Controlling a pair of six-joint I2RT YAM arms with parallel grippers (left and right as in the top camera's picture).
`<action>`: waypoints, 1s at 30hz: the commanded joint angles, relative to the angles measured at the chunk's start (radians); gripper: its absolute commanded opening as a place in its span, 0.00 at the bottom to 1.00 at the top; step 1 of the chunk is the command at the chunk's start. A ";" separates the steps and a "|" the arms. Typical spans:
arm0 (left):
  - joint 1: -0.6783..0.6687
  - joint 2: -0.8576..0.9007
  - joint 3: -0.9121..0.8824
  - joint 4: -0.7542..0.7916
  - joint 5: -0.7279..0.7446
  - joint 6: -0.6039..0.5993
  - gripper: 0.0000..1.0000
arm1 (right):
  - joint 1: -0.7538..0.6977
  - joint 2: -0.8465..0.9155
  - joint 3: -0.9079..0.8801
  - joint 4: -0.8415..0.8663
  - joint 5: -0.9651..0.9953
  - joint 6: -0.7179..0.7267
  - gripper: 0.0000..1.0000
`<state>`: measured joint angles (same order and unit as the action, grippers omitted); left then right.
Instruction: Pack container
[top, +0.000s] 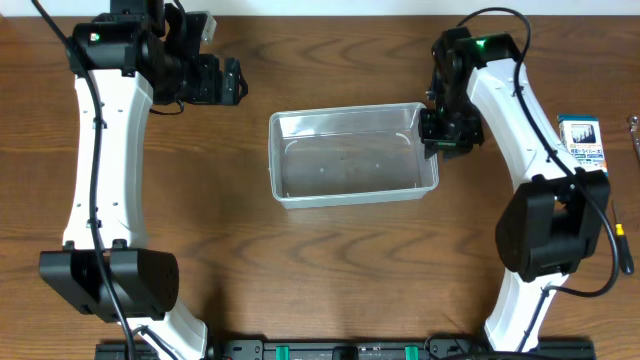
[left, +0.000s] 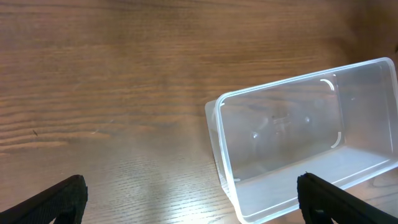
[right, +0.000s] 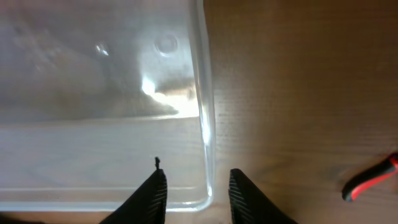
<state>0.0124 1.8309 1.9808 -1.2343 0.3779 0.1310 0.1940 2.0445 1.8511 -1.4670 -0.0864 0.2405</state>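
Note:
The container (top: 352, 155) is a clear plastic tub lying empty at mid-table, long side left to right. My right gripper (top: 440, 135) is at its right end. In the right wrist view its fingers (right: 198, 190) stand apart astride the tub's rim (right: 204, 112), one inside and one outside, with a gap on each side. My left gripper (top: 232, 82) hovers up and left of the tub, wide open and holding nothing. In the left wrist view its fingertips (left: 191, 202) show at the bottom corners, and the container (left: 292, 134) lies ahead to the right.
A small blue-and-white box (top: 581, 137) lies on the wood table to the right of the right arm. A red-and-black tool handle (right: 372, 179) shows at the right edge of the right wrist view.

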 joint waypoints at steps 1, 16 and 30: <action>0.005 -0.004 0.005 -0.006 -0.013 0.002 0.98 | 0.010 -0.070 -0.004 0.009 0.001 0.013 0.35; 0.005 -0.003 0.005 -0.006 -0.013 0.002 0.98 | 0.010 -0.079 -0.004 0.220 0.079 -0.339 0.44; 0.005 -0.003 0.005 -0.007 -0.013 0.002 0.98 | 0.016 -0.079 -0.004 0.370 0.039 -0.349 0.01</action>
<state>0.0124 1.8309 1.9808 -1.2346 0.3668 0.1310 0.1970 1.9812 1.8500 -1.1118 -0.0303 -0.0780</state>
